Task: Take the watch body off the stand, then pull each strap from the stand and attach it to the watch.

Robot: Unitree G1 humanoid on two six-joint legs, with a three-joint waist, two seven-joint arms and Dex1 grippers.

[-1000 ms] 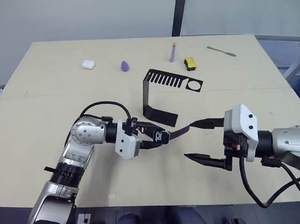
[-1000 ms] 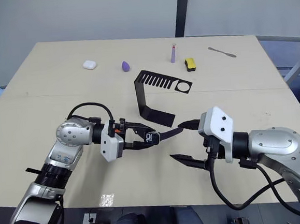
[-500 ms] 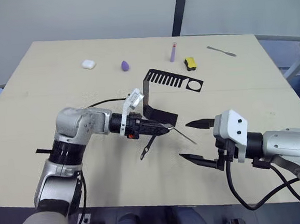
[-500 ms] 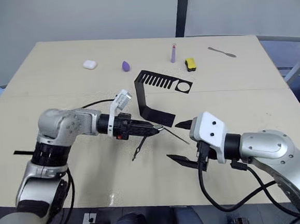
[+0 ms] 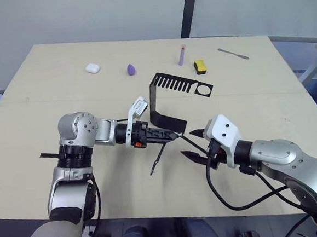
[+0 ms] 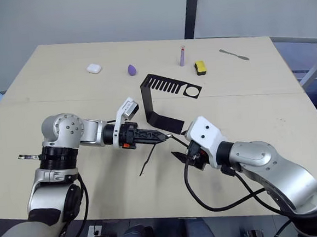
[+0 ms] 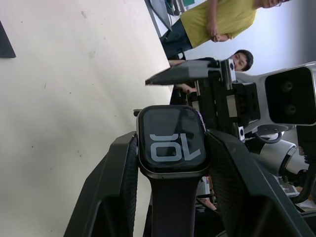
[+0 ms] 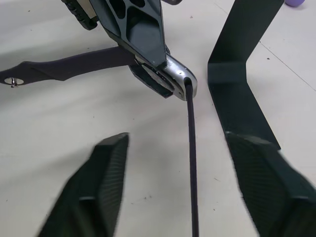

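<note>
We found the stand (image 5: 167, 96) empty on the table (image 5: 45, 72), and just in front of its base foot the left gripper (image 5: 168, 135) was clamped on the watch body (image 7: 171, 140), which already carried both straps. One strap (image 5: 158, 158) drooped from the watch toward the table's near edge, while the other strap (image 8: 190, 163) ran its long axis straight from the watch toward the right gripper (image 5: 196, 144), the nearer arm to that band. Its fingers stood apart either side of that strap without touching it, so we judged closing on it came next.
</note>
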